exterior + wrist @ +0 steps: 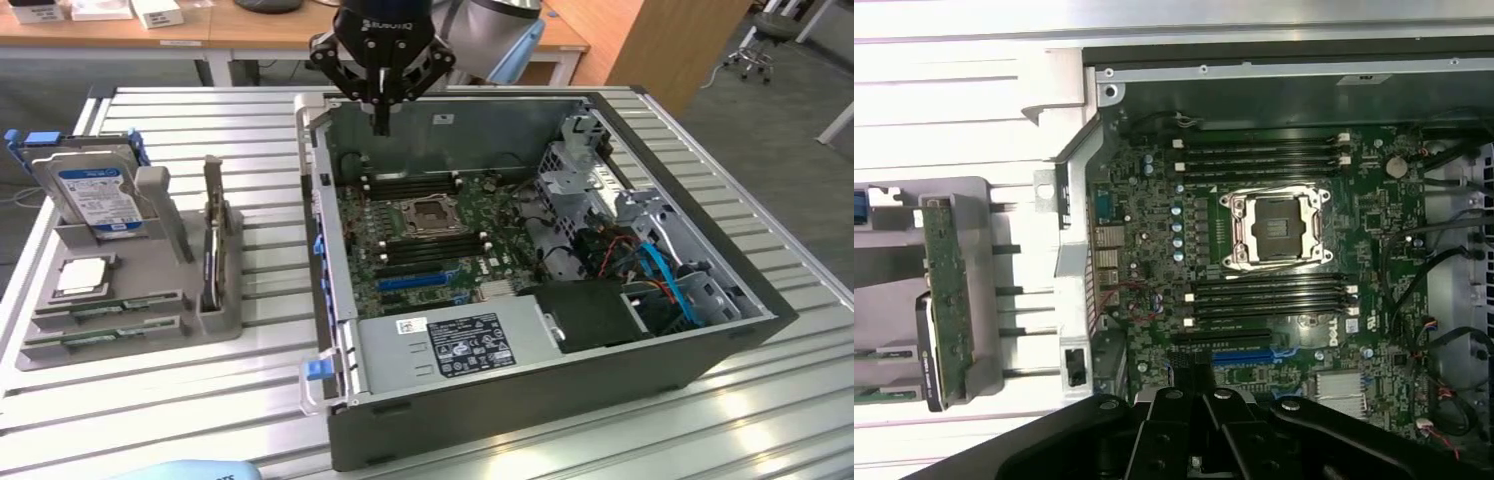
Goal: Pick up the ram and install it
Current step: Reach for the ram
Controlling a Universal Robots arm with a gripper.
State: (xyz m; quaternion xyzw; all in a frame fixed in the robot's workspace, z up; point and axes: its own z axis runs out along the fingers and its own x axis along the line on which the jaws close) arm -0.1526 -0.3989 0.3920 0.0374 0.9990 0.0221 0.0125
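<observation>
Robotiq is printed in white on the black gripper (pixel 382 122). On the motherboard (pixel 1144 230), white letters at one end of the memory slots (pixel 1269 300) look like Dell, turned sideways. The power supply (pixel 394 355) wears a black label (pixel 461 345) thick with marks, and the hard drive (pixel 91 190) a blue one; both are too small to read.

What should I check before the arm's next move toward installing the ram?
1. Black gripper empty: ok, shut on nothing.
2. Two long thin green ram sticks lying in the grey plastic holder: ok.
3. Position at the ram sticks: not ok, the gripper hangs over the open black computer case, apart from them.
4. Long black memory slots beside the square processor socket free: ok, they look empty.
5. Slot latches open: cannot tell.
</observation>
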